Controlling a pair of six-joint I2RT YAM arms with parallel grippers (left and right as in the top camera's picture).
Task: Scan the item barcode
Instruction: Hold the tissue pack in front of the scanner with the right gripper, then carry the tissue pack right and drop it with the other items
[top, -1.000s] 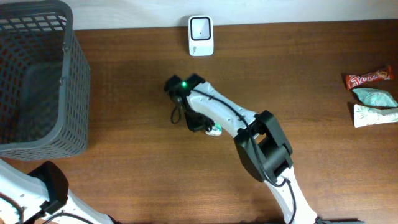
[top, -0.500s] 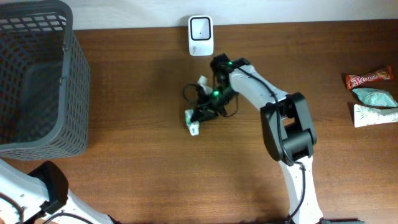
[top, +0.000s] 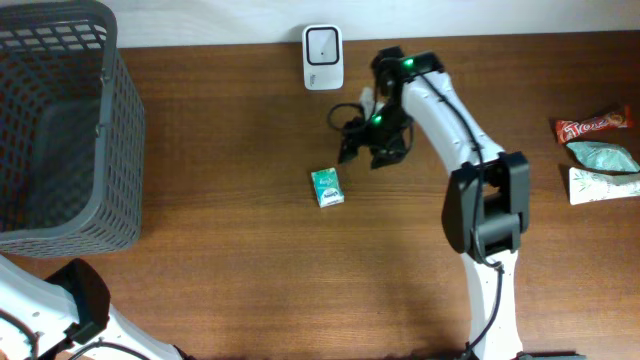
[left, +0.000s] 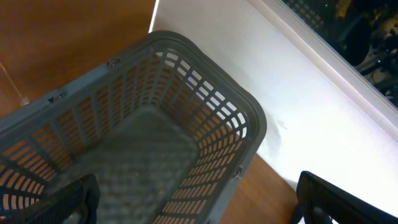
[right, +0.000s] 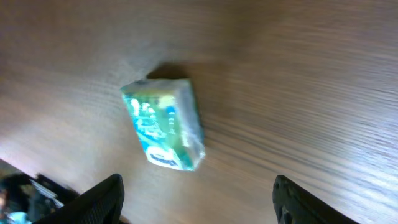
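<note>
The item, a small green-and-white packet (top: 327, 187), lies flat on the wooden table just below and left of my right gripper (top: 368, 147). In the right wrist view the packet (right: 163, 132) rests on the wood ahead of the right gripper (right: 198, 190), whose fingers (right: 106, 194) stand wide apart with nothing between them. The white barcode scanner (top: 322, 57) stands at the table's back edge, up and left of that gripper. My left gripper (left: 199, 200) hangs open over the grey basket (left: 186, 112), holding nothing.
The grey mesh basket (top: 115, 150) fills the left end of the table. At the far right lie a red candy bar (top: 595, 125), a pale green pouch (top: 603, 155) and a white packet (top: 600, 186). The left arm's base (top: 70, 300) sits bottom left.
My right gripper went from shut on the packet to open; the packet now lies on the table. The arm swung right and back, towards the scanner. The left arm stayed still.
</note>
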